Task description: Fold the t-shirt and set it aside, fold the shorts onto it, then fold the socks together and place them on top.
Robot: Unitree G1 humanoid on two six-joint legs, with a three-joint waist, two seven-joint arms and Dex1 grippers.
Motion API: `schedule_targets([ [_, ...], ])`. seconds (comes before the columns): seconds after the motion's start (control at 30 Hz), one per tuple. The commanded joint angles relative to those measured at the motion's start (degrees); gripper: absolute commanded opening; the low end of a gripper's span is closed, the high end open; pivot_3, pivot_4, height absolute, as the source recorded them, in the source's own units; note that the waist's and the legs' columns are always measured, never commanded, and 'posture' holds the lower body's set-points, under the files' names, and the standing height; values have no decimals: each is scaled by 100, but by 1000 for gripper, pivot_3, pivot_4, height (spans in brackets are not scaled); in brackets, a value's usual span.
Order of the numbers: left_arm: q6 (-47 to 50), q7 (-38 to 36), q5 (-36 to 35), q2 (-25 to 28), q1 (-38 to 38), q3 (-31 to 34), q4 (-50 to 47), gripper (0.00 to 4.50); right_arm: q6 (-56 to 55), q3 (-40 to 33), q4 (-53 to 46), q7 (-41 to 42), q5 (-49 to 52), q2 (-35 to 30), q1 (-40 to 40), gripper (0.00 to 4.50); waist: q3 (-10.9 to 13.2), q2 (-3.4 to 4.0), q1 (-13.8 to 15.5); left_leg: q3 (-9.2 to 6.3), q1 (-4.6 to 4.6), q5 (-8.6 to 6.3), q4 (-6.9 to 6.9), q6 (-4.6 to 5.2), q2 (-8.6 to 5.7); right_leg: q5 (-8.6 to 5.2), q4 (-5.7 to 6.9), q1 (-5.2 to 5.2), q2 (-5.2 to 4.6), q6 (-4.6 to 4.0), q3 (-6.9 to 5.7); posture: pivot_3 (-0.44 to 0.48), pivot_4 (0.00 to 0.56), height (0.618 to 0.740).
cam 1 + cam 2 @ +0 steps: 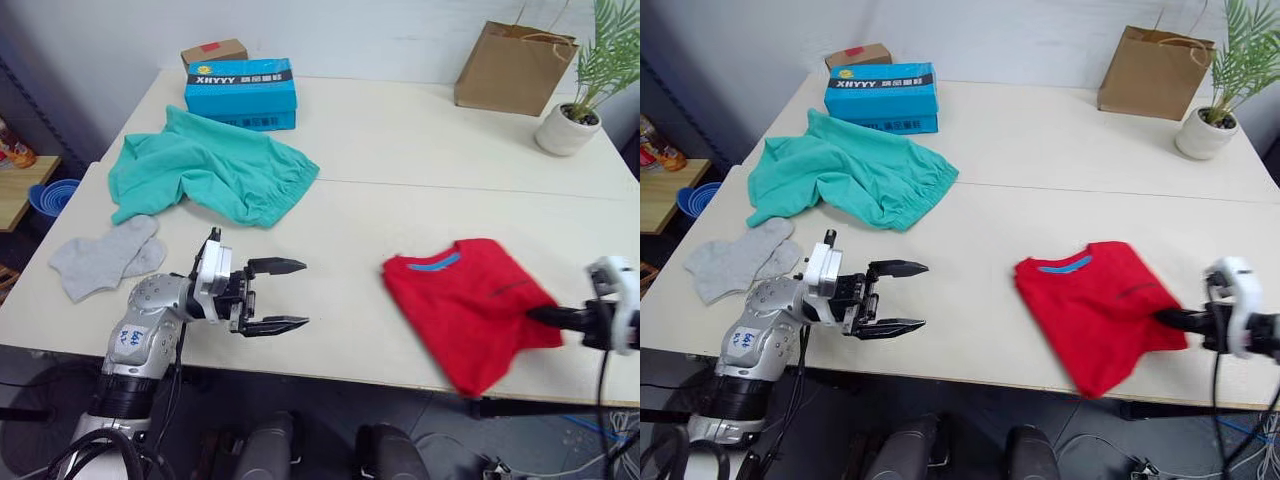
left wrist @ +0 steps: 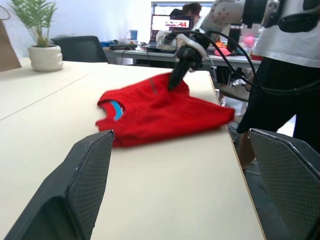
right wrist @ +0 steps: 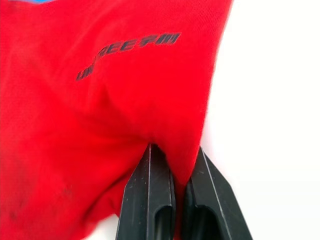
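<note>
Nearest, left gripper [image 1: 290, 295] hovers spread and empty; right gripper [image 1: 535, 314] pinches the t-shirt's [image 1: 470, 300] right edge. Thin, limp fabric probably sags; grip hems.

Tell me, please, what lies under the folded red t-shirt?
The t-shirt rests on the table, one corner hanging past the near edge. The right gripper pinches its edge. Anything beneath it is covered.
</note>
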Motion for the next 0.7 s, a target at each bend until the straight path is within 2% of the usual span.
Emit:
schedule_targets([
  [0.03, -74, -65, -6, 31, -29, 60, -92, 4500, -728, 164, 1005, 403, -751, -177, -336, 47, 0, 0, -26, -1, 0, 2, 0, -3, 1, 0, 2, -2, 1, 0, -1, 0, 150, 740],
  [0.13, -11, -49, -25, 103, 76, 101, -213, 4500, -1085, 299, 2049, 500, -1250, -169, -869, 47, 7, 12, -69, 0, 1, 4, 3, -6, 3, 0, 4, -1, 3, 0, -1, 0, 150, 740],
  [0.23, 60, -10, -53, 155, 141, 127, -299, 4500, -936, 445, 2762, 376, -1614, -155, -1363, 47, 9, 15, -104, 4, 3, 5, 8, -6, 2, 0, 4, 1, 2, 0, 1, 0, 150, 740],
  [0.33, 225, -12, -151, 263, 208, 195, -448, 4500, -1356, 544, 3324, 197, -2071, -157, -1678, 47, 10, 17, -118, 2, 2, 5, 10, -9, 3, 0, 2, 2, 0, -1, 9, 0, 150, 740],
  [0.4, 248, -66, -142, 338, 224, 222, -440, 4500, -1448, 461, 3579, 138, -2150, -86, -1902, 47, 12, 23, -117, 0, 3, 4, 8, -11, 3, 0, 2, 2, -2, -1, 17, 0, 150, 740],
  [0.5, 190, -71, -91, 397, 169, 257, -333, 4500, -1261, 619, 3607, 518, -2285, -29, -2000, 47, 15, 28, -118, -2, 2, 4, 8, -15, 3, 0, 1, 1, -2, -2, 20, 0, 150, 740],
  [0.7, 9, -58, 16, 422, -110, 379, 17, 4500, -809, 536, 3740, 333, -2461, 67, -2139, 47, 15, 27, -119, -4, 2, -3, 9, -28, 2, 0, 2, 3, -3, -2, 18, 0, 150, 740],
])
